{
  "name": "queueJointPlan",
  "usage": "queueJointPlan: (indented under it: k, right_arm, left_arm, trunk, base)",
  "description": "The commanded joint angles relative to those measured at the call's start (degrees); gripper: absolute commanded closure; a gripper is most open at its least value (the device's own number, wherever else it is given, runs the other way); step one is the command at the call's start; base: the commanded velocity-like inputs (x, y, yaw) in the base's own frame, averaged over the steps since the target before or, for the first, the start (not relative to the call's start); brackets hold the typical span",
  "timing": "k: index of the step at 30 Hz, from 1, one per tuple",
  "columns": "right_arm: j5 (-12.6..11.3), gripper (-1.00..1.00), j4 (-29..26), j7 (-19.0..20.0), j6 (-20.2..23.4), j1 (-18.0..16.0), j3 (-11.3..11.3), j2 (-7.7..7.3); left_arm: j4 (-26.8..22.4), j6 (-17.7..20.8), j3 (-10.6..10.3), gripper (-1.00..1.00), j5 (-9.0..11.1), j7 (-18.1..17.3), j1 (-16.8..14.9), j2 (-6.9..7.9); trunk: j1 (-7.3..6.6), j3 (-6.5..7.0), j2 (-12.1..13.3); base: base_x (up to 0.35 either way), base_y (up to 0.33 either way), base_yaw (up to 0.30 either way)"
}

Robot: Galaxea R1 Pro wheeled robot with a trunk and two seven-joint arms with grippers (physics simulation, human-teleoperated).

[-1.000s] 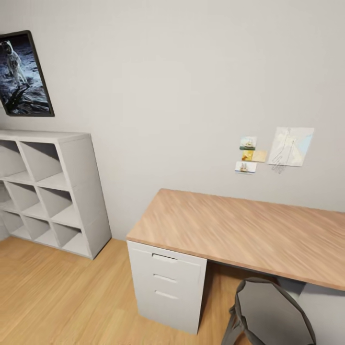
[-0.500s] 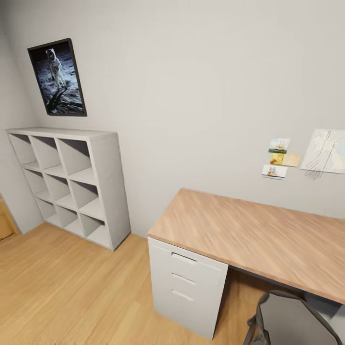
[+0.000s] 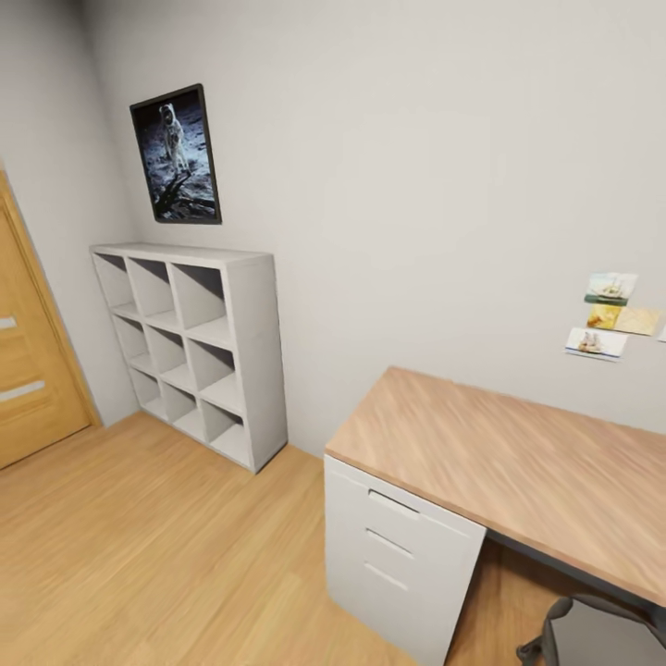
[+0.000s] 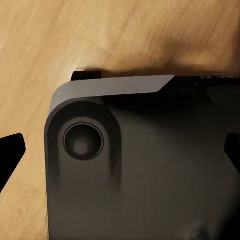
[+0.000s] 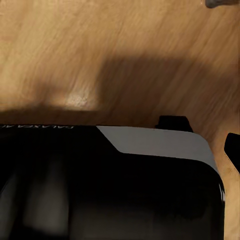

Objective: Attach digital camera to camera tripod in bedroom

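1. Left wrist view: a dark robot body (image 4: 150, 165) with a grey upper edge and a round recess is seen from above, over the light wood plank floor (image 4: 125, 35). Dark fingertip shapes are cut off at the two side edges of the picture, one of them at the left gripper's finger (image 4: 10, 155); how far the pincer is spread cannot be told, and nothing is seen held between the tips.
2. In the right wrist view a similar dark body (image 5: 100, 185) with a grey band is shown above the plank floor (image 5: 120, 50), on which a soft shadow is cast. A single dark tip of the right gripper's finger (image 5: 233, 150) is seen at the picture's edge; its opening cannot be told, and nothing is seen in its grasp.
3. In the head view a corner of the bedroom (image 3: 416, 185) is shown: pale grey walls and a light wood floor.
4. A white cube shelf (image 3: 199, 347) is set against the wall, three cubes wide and three high; every visible cube is bare inside.
5. An astronaut poster (image 3: 178, 155) in a dark frame is hung above the shelf.
6. A wooden door (image 3: 28, 370) is seen at the left.
7. A desk (image 3: 518, 462) with a wood top is placed at the right, and three closed drawers are carried by its white drawer unit (image 3: 393, 555).
8. Small postcards (image 3: 610, 314) are pinned to the wall above the desk, and part of a dark chair (image 3: 601, 638) is seen at the lower right.
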Motion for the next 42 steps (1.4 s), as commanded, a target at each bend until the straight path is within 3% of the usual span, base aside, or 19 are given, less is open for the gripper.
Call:
queueJointPlan:
  k: [1, 22, 33, 42]
  right_arm:
    - [0.02, -1.0, -0.23, -0.05, -0.08, -0.01, 0.0, 0.01]
    - [0.04, -1.0, -5.9, 0.04, -0.15, -0.01, 0.12, 0.16]
    - [0.12, -1.0, -12.58, 0.09, -1.68, -0.01, 0.29, 0.31]
    - [0.02, -1.0, -13.25, 0.11, -2.17, -0.01, 0.09, 0.05]
  left_arm:
    - [-0.13, -0.27, 0.02, -1.0, 0.02, 0.0, 0.01, 0.03]
    - [-9.64, -1.0, -0.06, -1.0, -0.04, 0.0, 0.01, -0.15]
    - [-19.7, -1.0, -0.23, -1.0, -0.31, 0.06, 0.01, -0.38]
    - [-20.41, -1.0, -0.31, -1.0, -0.31, -0.07, 0.01, -1.1]
  trunk:
    - [0.0, -0.05, -0.03]
    - [0.0, -0.05, -0.03]
    - [0.0, -0.05, -0.03]
    - [0.0, -0.05, -0.03]
  base:
    - [0.0, 0.0, 0.292]
    - [0.0, 0.0, 0.292]
    - [0.0, 0.0, 0.293]
    - [0.0, 0.0, 0.293]
